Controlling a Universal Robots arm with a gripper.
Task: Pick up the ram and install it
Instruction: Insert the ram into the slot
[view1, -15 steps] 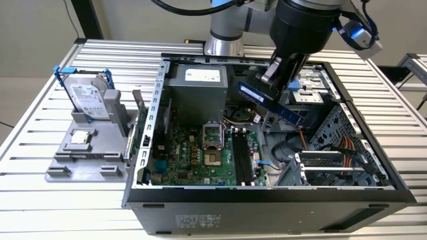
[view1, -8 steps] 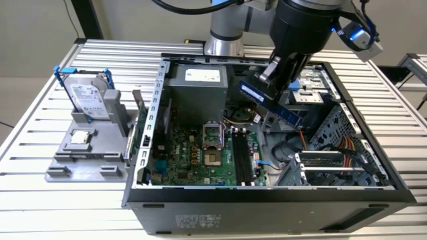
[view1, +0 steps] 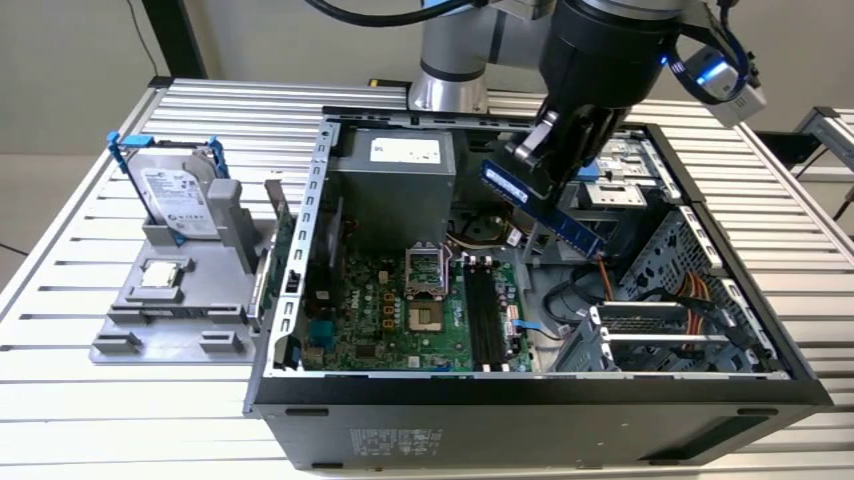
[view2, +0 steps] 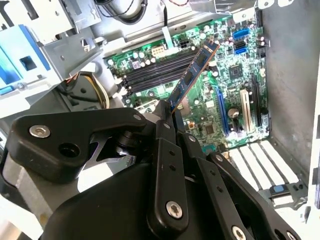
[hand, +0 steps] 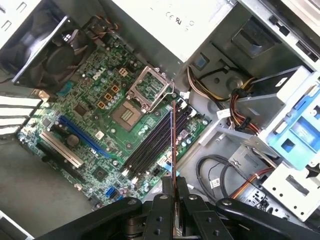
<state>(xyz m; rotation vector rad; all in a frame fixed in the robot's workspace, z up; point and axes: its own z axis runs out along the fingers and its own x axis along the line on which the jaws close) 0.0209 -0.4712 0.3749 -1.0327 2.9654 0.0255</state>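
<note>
Claw (view2: 170, 111) tight on ram (view2: 194, 71), above black motherboard slots (view2: 155, 75).

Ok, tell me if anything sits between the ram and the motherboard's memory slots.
Nothing visible does. The gripper holds the ram in open air above the motherboard, and the black memory slots lie empty and uncovered.

Your arm (view1: 454, 50) shows a silver-grey tubular link in the exterior view, and at its three o'clock a glossy black wrist housing (view1: 601, 40) edged by a glowing blue ring (view1: 663, 60). Black cables (view1: 360, 12) loop away at the link's ten o'clock. In the second wrist view your gripper (view2: 167, 107) is matte black: flat, rounded linkage bars (view2: 165, 165) pinned with silver hex screws (view2: 173, 209).
</note>
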